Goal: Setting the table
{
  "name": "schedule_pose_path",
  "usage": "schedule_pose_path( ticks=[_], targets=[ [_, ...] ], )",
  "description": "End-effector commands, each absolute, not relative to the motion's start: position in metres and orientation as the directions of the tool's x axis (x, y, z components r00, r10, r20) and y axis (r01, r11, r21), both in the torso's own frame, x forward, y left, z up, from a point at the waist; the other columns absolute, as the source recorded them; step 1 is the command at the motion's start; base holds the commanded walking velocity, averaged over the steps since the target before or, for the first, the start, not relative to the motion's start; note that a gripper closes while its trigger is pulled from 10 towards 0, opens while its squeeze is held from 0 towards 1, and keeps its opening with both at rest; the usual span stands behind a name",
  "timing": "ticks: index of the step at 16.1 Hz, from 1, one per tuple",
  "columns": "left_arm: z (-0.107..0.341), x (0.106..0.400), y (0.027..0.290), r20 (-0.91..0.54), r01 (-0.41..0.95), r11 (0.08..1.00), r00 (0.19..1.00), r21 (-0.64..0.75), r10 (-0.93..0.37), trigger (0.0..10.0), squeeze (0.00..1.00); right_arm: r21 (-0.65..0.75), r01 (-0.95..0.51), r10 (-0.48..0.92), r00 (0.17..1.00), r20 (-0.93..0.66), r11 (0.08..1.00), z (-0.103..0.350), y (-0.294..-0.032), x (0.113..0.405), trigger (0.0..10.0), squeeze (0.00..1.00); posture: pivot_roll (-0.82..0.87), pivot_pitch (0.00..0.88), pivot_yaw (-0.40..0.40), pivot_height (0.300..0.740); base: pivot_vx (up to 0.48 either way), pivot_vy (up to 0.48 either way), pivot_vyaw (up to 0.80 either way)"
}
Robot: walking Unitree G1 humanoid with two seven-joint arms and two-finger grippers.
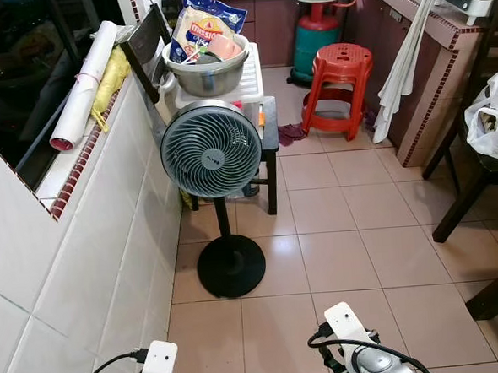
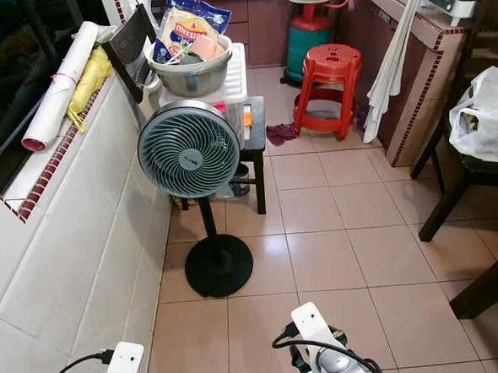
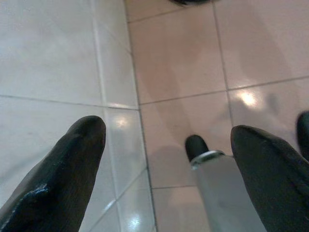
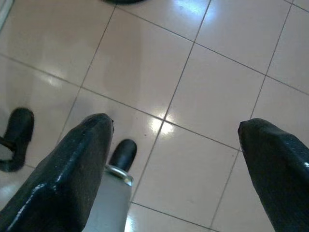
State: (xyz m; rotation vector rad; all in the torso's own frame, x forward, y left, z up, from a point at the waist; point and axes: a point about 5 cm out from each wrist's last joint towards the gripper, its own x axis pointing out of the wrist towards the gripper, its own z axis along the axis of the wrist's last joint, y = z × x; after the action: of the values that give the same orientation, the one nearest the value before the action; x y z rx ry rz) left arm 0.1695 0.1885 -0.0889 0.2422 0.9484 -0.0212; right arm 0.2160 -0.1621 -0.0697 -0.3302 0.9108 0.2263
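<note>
Head views: a grey pedestal fan (image 1: 210, 147) stands on the tiled floor (image 1: 353, 231) before a small table (image 1: 269, 134) carrying a metal basin (image 1: 207, 69); a red stool (image 1: 338, 88) stands beyond. Left wrist view: left gripper (image 3: 166, 145), jaws apart, empty, above the floor. Right wrist view: right gripper (image 4: 176, 145), likewise open and empty.

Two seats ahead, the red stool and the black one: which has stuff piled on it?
The black stool behind the fan; it carries a white tray and metal basin. The red plastic stool has nothing on top.

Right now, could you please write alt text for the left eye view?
A grey fan stands on a tiled floor beside a white wall. Behind it, a metal bowl sits on a table, with a red stool further back.
</note>
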Motion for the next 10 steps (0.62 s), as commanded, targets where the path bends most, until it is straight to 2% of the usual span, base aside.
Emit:
schedule_pose_path(
  ticks=[1,6,10],
  targets=[
    [-0.088,0.169,0.193,-0.791,0.084,0.972,0.599,0.221,0.128,10.0,0.0,-0.158,-0.261,0.036,0.609,-0.792,0.952,-0.067,-0.163,0.22,10.0,0.0,0.01,0.028,0.041,0.74,0.0,0.0,0.0],
    [-0.085,0.171,0.193,-0.755,0.04,0.977,0.641,0.208,0.135,10.0,0.0,-0.051,-0.065,0.004,0.654,-0.757,0.997,-0.057,-0.164,0.237,10.0,0.0,0.0,0.026,0.044,0.74,0.0,0.0,0.0],
    [-0.085,0.17,0.193,-0.734,-0.042,0.987,0.664,0.154,0.143,10.0,0.0,0.012,-0.01,0.015,0.687,-0.726,1.0,-0.048,-0.155,0.251,10.0,0.0,0.0,0.016,0.053,0.74,0.0,0.0,0.0]
  ],
)
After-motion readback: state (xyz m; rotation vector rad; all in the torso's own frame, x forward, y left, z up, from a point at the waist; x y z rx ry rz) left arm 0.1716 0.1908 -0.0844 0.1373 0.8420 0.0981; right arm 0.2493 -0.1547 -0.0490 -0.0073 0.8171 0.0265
